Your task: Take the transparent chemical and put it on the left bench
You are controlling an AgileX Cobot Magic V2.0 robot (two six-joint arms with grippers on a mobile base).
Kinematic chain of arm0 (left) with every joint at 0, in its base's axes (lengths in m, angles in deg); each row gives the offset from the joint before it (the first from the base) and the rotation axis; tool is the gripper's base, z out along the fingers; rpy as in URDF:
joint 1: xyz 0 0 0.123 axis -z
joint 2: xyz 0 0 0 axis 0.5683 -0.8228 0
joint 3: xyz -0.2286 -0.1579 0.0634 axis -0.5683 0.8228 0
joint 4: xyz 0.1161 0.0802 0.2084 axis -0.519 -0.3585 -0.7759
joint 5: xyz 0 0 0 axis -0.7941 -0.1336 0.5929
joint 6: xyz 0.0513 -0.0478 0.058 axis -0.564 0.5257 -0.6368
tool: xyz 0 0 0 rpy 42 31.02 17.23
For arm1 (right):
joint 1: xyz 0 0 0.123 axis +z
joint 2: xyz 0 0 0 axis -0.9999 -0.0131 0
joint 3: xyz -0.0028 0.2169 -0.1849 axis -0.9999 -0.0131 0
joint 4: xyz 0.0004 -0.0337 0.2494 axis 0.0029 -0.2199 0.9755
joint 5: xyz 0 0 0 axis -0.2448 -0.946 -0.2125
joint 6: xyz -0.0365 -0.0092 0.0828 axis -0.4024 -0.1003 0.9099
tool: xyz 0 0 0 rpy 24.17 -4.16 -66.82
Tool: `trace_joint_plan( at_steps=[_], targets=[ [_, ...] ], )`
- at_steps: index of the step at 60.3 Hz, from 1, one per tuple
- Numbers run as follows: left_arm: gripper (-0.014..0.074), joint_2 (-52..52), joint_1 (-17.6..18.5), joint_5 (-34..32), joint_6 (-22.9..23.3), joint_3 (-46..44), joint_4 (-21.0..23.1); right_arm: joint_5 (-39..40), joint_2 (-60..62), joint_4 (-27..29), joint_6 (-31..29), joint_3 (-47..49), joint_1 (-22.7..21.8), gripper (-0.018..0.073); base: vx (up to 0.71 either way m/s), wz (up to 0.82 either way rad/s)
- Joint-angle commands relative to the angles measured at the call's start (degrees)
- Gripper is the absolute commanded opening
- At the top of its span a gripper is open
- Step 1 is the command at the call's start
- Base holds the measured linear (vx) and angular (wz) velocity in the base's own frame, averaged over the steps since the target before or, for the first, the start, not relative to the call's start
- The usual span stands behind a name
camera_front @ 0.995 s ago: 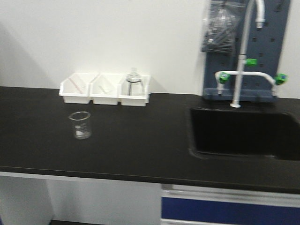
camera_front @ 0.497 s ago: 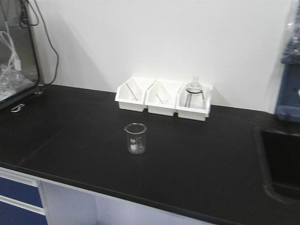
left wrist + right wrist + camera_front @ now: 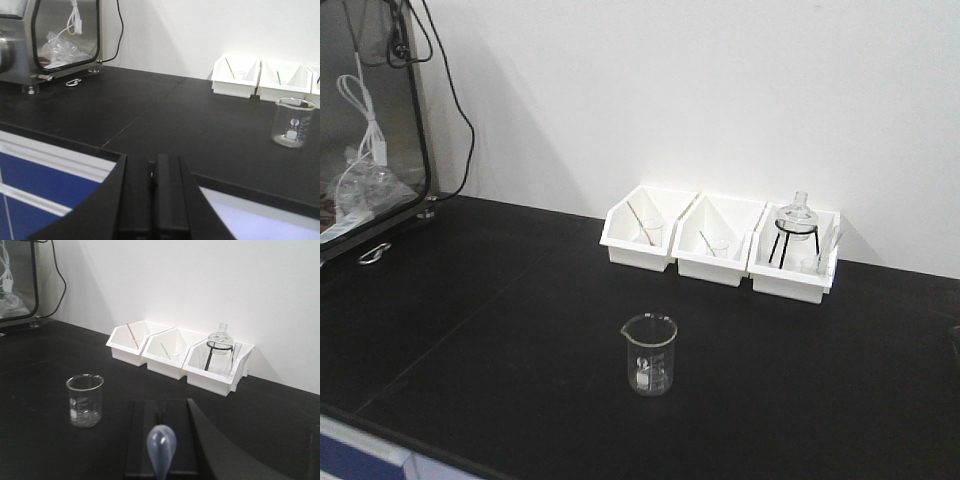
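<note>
Black matte countertop (image 3: pixel 470 320), clear glass graduated beaker (image 3: pixel 650 357) upright mid-frame. Left gripper (image 3: pixel 151 162) fingers pressed together; right gripper (image 3: pixel 159 407) fingers unclear behind a bluish bulb (image 3: pixel 161 447).

Upright beaker (image 3: pixel 294 122) on black bench (image 3: pixel 175 120); gripper (image 3: pixel 151 166) jaws together.

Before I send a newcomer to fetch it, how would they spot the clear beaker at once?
On the black countertop below the white wall sit three white bins. The beaker stands alone in front of them, the only glassware outside a bin.
</note>
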Motion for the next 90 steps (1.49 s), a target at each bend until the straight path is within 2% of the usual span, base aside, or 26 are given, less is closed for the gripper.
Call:
trace_joint_plan(
  at_steps=[1,34,68,74,80,86,90],
  targets=[
    [-0.0003,1.1,0.1,-4.5,0.4,0.9,0.0,3.5,-0.2,0.0,-0.2,1.8,0.0,-0.0004,0.32,-0.08],
    [-0.0003,1.1,0.1,-4.5,0.4,0.9,0.0,3.5,-0.2,0.0,-0.2,1.8,0.0,-0.0004,0.26,-0.17],
    [-0.0003,1.1,0.1,-4.5,0.4,0.9,0.0,4.1,-0.2,0.0,-0.2,1.8,0.0,-0.0004,0.09,-0.12],
    [-0.0003,1.1,0.1,-4.5,0.4,0.9,0.0,8.0,-1.4,0.0,-0.2,1.8,0.0,-0.0004,0.0,-0.01],
    [-0.0003,1.1,0.1,-4.5,0.4,0.9,0.0,16.8,-5.1,-0.4,-0.2,2.3,0.0,-0.0003,0.0,0.01],
    [-0.0003,1.1,0.1,-4.5,0.4,0.9,0.0,24.0,-11.2,-2.7,0.4,5.1,0.2,-0.0003,0.0,0.0],
    [-0.0003,1.1,0.1,-4.5,0.4,0.9,0.0,26.8,-16.5,-4.5,0.4,8.7,1.8,-0.0003,0.0,0.0]
  ],
)
